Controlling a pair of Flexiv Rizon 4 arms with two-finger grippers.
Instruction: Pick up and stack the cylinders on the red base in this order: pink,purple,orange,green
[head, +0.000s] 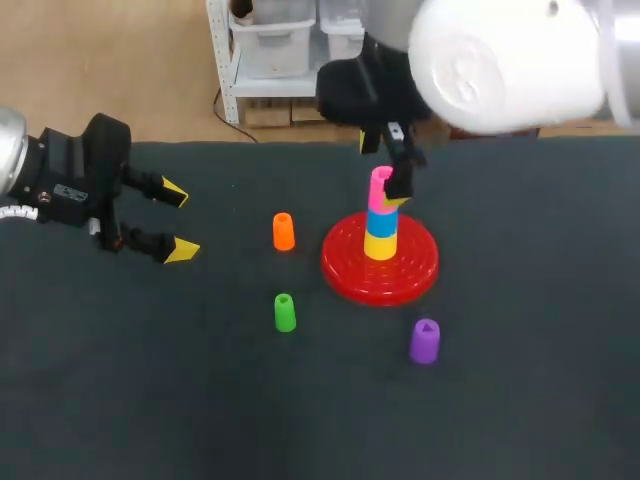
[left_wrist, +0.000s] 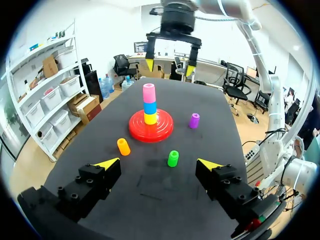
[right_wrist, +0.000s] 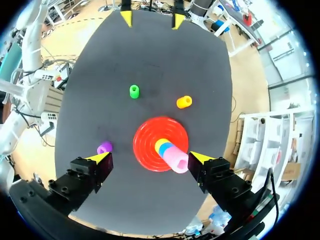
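On the red ridged disc base (head: 345, 262), pink plastic cylinder (head: 378, 186) sits topmost on a column: yellow cylinder (head: 380, 246) at the bottom, blue cylinder (head: 382, 220) in the middle, pink above. Column looks upright and centred on the base.

Right gripper (right_wrist: 150, 157): directly over the column, fingers spread wide, pink cylinder below and between them. The left wrist view shows both yellow tips clear of it, so it is not gripped.

Judgement: pink step looks done; purple is next.

Purple plastic cylinder (head: 424, 341): standing on end on the dark cloth table (head: 520, 400), near the base's front edge on the right-arm side, apart from it.

Orange cylinder (head: 283, 231) and green cylinder (head: 285, 312): both upright on the left-arm side of the base, apart from each other and from the base.

Handling (judgement): pieces look like small hollow moulded plastic, so light, stiff and smooth-walled. Best taken across the round side wall at about mid-height, fingers opposed. A skewed grip could let one slip or tilt, and an off-axis landing could knock the column.

Left gripper (head: 178, 220): well apart at the table's left, fingers wide, holding nothing.
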